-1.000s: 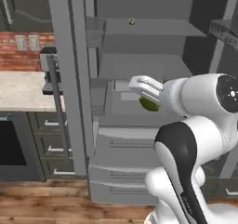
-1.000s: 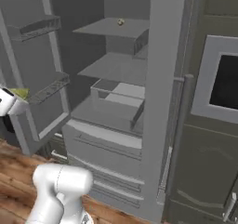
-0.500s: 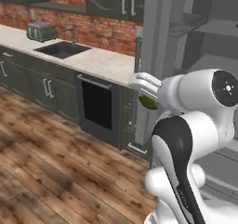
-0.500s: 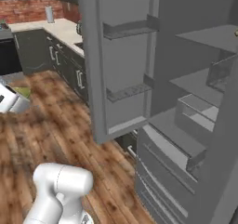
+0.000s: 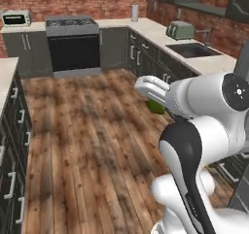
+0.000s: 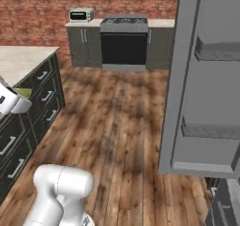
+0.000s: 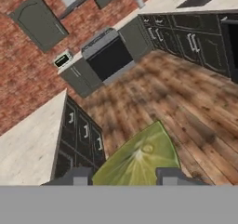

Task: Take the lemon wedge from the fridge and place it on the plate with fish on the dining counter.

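The lemon wedge [image 7: 139, 157], yellow-green, sits between my gripper's [image 7: 123, 177] two dark fingertips, which are shut on it. In the left base view the wedge [image 5: 156, 106] hangs under the white hand [image 5: 151, 88], high over the wooden floor. In the right base view the wedge [image 6: 23, 93] and hand [image 6: 11, 102] are at the left edge, beside the dining counter [image 6: 22, 61] with its beige top and dark drawers. The fridge's open grey door [image 6: 206, 84] with shelves stands at the right. The plate with fish is out of view.
A black stove [image 6: 123, 42] and a microwave [image 6: 80, 16] stand against the far brick wall. A sink [image 5: 194, 49] and a green toaster [image 5: 179, 30] sit on the side counter with dark cabinets. Wide wooden floor [image 5: 92, 141] lies between island and cabinets.
The whole picture has swung from the fridge's inside to the kitchen floor and stove, so the base has turned. The gripper still holds the lemon wedge in the same pose.
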{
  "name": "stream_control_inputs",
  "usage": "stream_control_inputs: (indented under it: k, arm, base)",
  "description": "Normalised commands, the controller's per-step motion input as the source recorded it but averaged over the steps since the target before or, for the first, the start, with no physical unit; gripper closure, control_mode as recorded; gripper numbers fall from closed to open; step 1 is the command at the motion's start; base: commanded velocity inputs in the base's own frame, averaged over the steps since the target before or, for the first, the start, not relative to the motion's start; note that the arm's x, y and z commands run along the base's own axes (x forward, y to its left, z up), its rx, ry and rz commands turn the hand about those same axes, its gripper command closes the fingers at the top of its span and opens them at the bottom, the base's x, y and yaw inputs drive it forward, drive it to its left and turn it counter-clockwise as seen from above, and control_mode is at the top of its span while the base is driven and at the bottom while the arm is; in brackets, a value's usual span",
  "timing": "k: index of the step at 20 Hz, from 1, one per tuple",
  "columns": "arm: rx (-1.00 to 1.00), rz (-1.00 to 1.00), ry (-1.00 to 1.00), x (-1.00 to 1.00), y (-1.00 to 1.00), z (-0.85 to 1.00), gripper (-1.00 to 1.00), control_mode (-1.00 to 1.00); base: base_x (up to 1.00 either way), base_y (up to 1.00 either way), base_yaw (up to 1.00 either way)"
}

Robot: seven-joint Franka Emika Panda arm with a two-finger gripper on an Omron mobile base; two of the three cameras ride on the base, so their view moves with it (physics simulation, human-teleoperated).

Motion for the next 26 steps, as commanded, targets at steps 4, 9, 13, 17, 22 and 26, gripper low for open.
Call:
stream_control_inputs:
  k: [4, 9, 13, 17, 22, 26]
  arm:
    - [0.00, 0.00, 0.00, 0.00, 0.00, 0.00, 1.00, 1.00]
    - [0.00, 0.00, 0.00, 0.00, 0.00, 0.00, 1.00, 1.00]
    - [0.00, 0.00, 0.00, 0.00, 0.00, 0.00, 1.00, 1.00]
    - [0.00, 0.00, 0.00, 0.00, 0.00, 0.00, 1.00, 1.00]
    - [0.00, 0.00, 0.00, 0.00, 0.00, 0.00, 1.00, 1.00]
    - [0.00, 0.00, 0.00, 0.00, 0.00, 0.00, 1.00, 1.00]
  base:
    - [0.03, 0.00, 0.97]
    - [0.00, 0.03, 1.00]
    - [0.00, 0.04, 1.00]
    - [0.00, 0.04, 1.00]
    - [0.00, 0.24, 0.95]
    - [0.00, 0.97, 0.61]
